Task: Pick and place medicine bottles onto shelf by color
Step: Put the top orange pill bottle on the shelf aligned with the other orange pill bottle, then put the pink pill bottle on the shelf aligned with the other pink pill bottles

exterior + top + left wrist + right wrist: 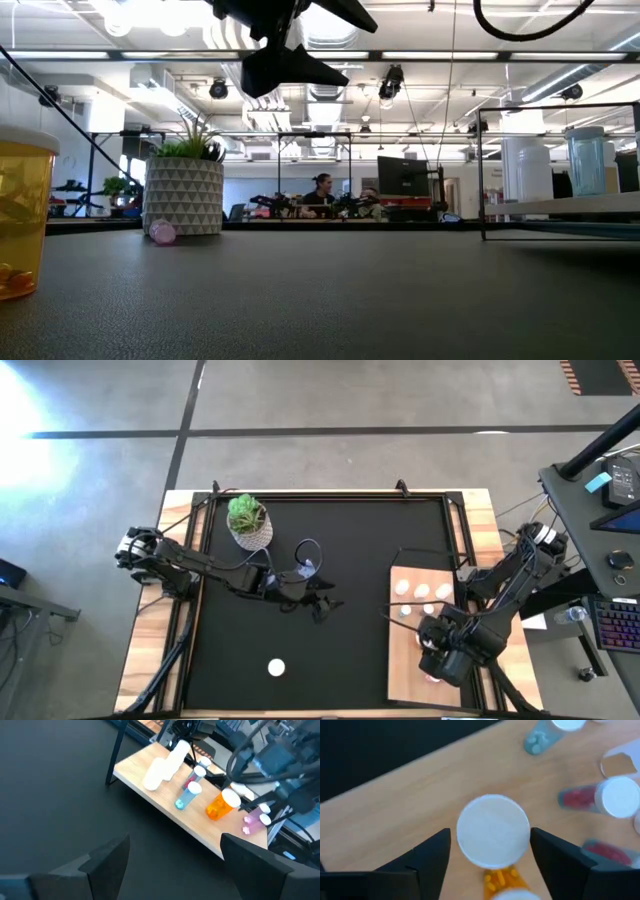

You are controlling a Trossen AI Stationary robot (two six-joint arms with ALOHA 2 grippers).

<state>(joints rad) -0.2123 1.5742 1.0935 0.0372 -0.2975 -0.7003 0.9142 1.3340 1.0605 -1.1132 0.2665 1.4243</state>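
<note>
A potted plant (247,520) stands at the far left of the black mat (350,540), with a small pink item (162,233) just beside its pot. The shelf (405,650) lies at the mat's right edge, carrying upright white-capped bottles (422,592). The right gripper (490,851) hangs over the shelf, fingers spread either side of an upright amber bottle (492,832), not touching it. The left gripper (175,857) hovers mid-mat, fingers apart and empty. One white-capped bottle (276,669) stands alone near the mat's front edge.
</note>
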